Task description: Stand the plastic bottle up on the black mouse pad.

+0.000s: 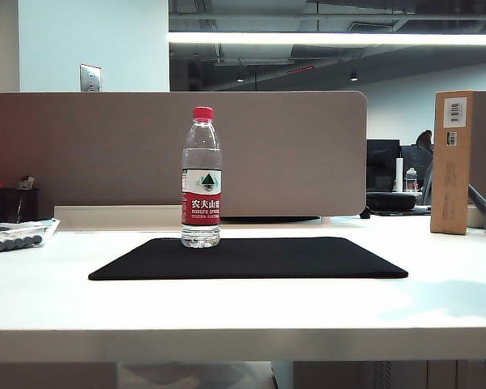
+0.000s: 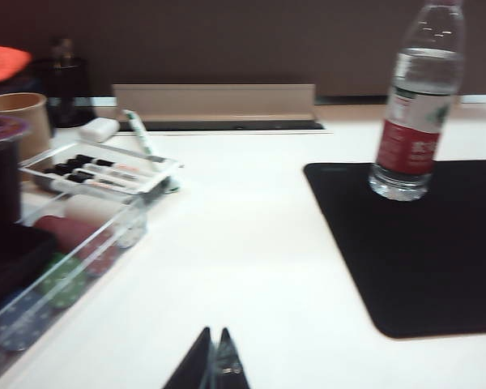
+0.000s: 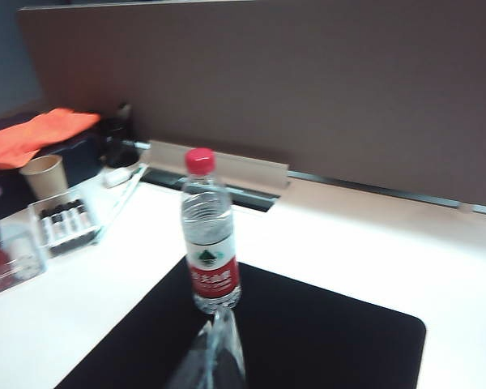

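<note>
The plastic bottle (image 1: pixel 201 182), clear and ribbed with a red cap and a red-and-white label, stands upright on the black mouse pad (image 1: pixel 292 261), near the pad's back left part. No arm shows in the exterior view. My left gripper (image 2: pixel 213 334) is shut and empty over the bare white table, well away from the bottle (image 2: pixel 413 121) and the pad (image 2: pixel 437 267). In the right wrist view my right gripper (image 3: pixel 219 322) is shut with nothing in it. It is held high, well back from the bottle (image 3: pixel 211 243) and apart from it.
A brown partition (image 1: pixel 292 154) closes off the back of the table. A cardboard box (image 1: pixel 452 162) stands at the right. On the left are a tray of markers (image 2: pixel 97 170), a clear box (image 2: pixel 57 275), a paper cup (image 3: pixel 44 174) and an orange cloth (image 3: pixel 32 134).
</note>
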Robot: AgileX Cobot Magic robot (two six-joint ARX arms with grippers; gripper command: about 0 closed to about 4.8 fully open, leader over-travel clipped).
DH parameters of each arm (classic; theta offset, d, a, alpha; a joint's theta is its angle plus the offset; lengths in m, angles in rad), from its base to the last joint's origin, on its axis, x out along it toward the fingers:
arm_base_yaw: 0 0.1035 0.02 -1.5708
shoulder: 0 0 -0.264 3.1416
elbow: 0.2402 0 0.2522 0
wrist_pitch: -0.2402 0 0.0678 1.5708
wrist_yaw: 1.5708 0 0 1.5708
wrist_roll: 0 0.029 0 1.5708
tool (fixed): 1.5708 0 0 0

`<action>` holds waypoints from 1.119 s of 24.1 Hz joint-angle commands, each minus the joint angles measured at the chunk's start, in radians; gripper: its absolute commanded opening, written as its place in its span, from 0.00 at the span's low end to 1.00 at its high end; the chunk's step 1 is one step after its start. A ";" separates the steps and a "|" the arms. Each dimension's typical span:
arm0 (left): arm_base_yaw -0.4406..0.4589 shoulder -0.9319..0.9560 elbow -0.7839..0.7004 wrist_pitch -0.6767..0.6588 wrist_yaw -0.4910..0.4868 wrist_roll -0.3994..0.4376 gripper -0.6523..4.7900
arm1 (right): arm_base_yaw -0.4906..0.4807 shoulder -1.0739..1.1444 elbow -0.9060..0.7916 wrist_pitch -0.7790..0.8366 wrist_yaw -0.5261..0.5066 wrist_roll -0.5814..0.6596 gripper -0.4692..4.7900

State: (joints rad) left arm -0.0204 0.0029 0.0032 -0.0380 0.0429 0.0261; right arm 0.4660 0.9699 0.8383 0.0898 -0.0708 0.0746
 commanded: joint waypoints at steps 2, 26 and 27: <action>0.032 0.000 0.005 0.022 0.002 0.000 0.12 | -0.001 -0.004 -0.037 0.051 0.062 0.009 0.08; 0.034 0.000 0.005 0.069 0.003 0.000 0.12 | -0.026 -0.002 -0.187 0.189 0.076 0.100 0.08; 0.034 0.000 0.005 0.069 0.003 0.000 0.12 | -0.025 -0.002 -0.187 0.185 0.076 0.100 0.08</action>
State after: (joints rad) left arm 0.0147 0.0025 0.0032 0.0193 0.0425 0.0261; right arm 0.4385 0.9710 0.6460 0.2722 0.0017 0.1692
